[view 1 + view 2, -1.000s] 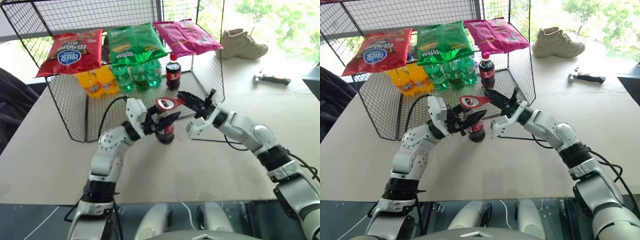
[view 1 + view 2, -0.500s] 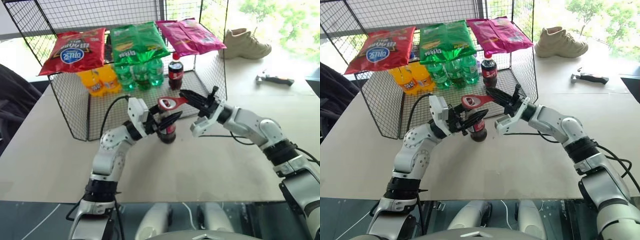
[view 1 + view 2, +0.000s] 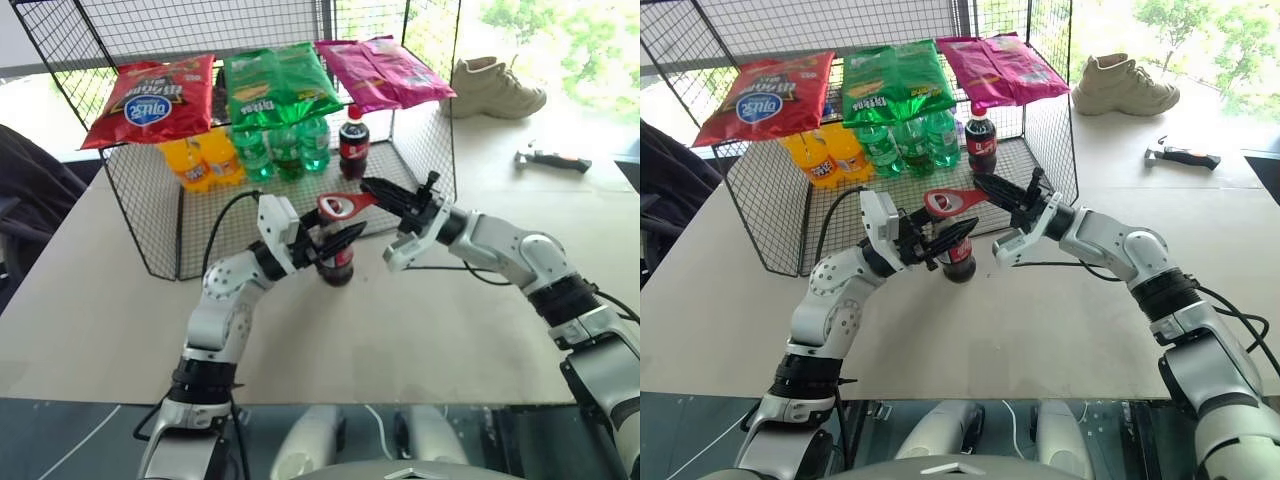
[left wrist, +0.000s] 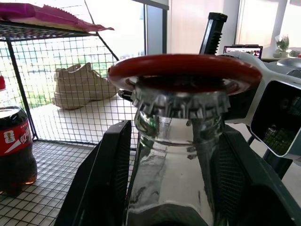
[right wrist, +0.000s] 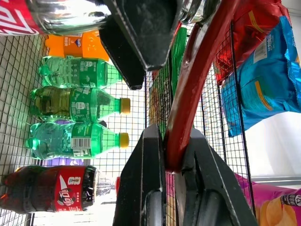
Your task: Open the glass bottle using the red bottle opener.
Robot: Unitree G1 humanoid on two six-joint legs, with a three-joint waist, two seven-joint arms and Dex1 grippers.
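Two grips share the work: my left gripper (image 3: 335,243) clamps the glass bottle (image 3: 336,262) half-open around its neck, steadying it upright mid-tabletop, just before the wire rack (image 3: 150,230). My right gripper (image 3: 385,197) pinches the red bottle opener (image 3: 343,205) by its handle, ring seated over the crown cap (image 4: 178,106), ready for prying, I judge.

three chip bags (image 3: 270,82) — three green bottles (image 3: 278,152), two orange bottles (image 3: 200,162)
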